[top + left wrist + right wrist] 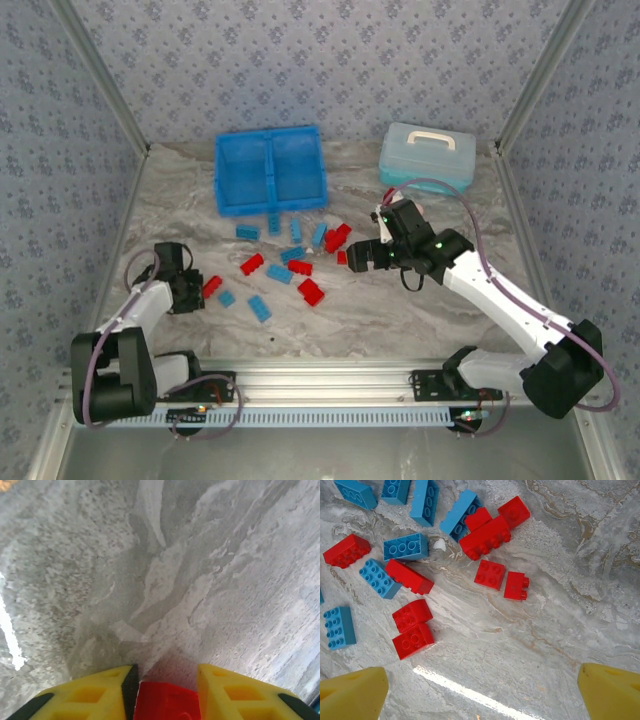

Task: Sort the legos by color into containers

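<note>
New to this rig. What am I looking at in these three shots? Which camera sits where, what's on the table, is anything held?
These are two robot arms bolted at the near edge of a marble-look table. The wide picture comes from a fixed camera above and behind them. The other two come from cameras on the left and right wrists, each looking down past its own end effector. On the table lie red and light blue legos, a bright blue two-compartment tray and a pale lidded box. The left end effector is closed on a red lego. The right end effector is open above the loose legos and holds nothing.
</note>
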